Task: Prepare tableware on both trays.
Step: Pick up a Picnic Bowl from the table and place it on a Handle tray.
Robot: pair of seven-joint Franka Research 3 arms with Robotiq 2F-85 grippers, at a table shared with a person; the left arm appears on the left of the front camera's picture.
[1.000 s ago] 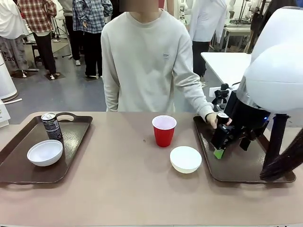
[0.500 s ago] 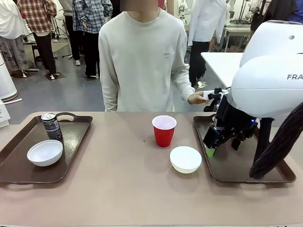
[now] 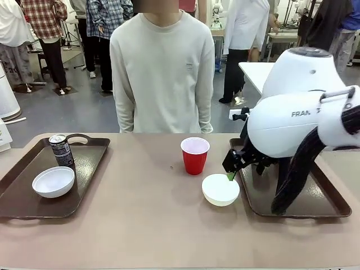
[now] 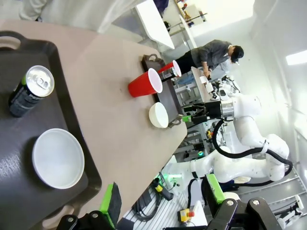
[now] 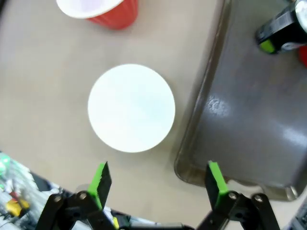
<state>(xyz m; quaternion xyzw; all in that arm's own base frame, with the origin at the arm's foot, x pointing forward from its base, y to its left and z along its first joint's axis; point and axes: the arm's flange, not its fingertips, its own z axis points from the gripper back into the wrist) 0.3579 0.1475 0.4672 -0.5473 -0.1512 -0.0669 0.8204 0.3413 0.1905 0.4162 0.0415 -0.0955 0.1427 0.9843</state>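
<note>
On the left tray (image 3: pixel 90 160), the slim black can (image 3: pixel 61 150) stands upright.

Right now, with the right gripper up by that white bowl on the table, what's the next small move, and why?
Probably lower the right gripper onto the rim of the white bowl and close on it. Its jaws stand open and hold nothing. The bowl sits on the bare table beside the right tray, not on it, so it likely needs lifting across.
</note>
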